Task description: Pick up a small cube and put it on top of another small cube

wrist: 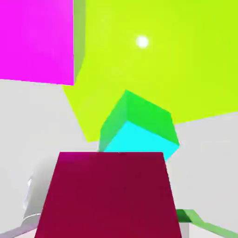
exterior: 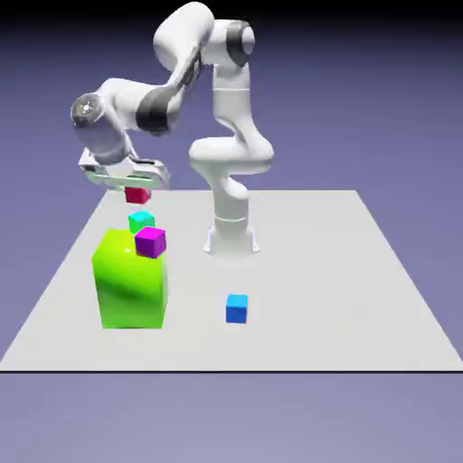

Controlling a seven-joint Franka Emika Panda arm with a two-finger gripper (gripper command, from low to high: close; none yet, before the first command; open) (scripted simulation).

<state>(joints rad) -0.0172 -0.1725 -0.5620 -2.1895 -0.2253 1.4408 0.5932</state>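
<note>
My gripper [exterior: 137, 190] is shut on the small crimson cube [exterior: 137, 194] and holds it in the air at the exterior view's left. In the hand view this cube [wrist: 109, 195] fills the bottom between the fingers and hides most of them; a grey finger [wrist: 31, 195] shows at its left. Just below the held cube a small teal-green cube [exterior: 141, 220] stands on a lime-green block, apart from it. The hand view shows this teal cube [wrist: 139, 132] right past the crimson cube's far edge.
A big lime-green block [exterior: 129, 285] stands under the teal cube, and also shows in the hand view [wrist: 176, 60]. A purple-magenta small cube [exterior: 150, 241] sits at its upper right corner and shows in the hand view [wrist: 37, 39]. A blue small cube [exterior: 236, 308] lies near the table's middle.
</note>
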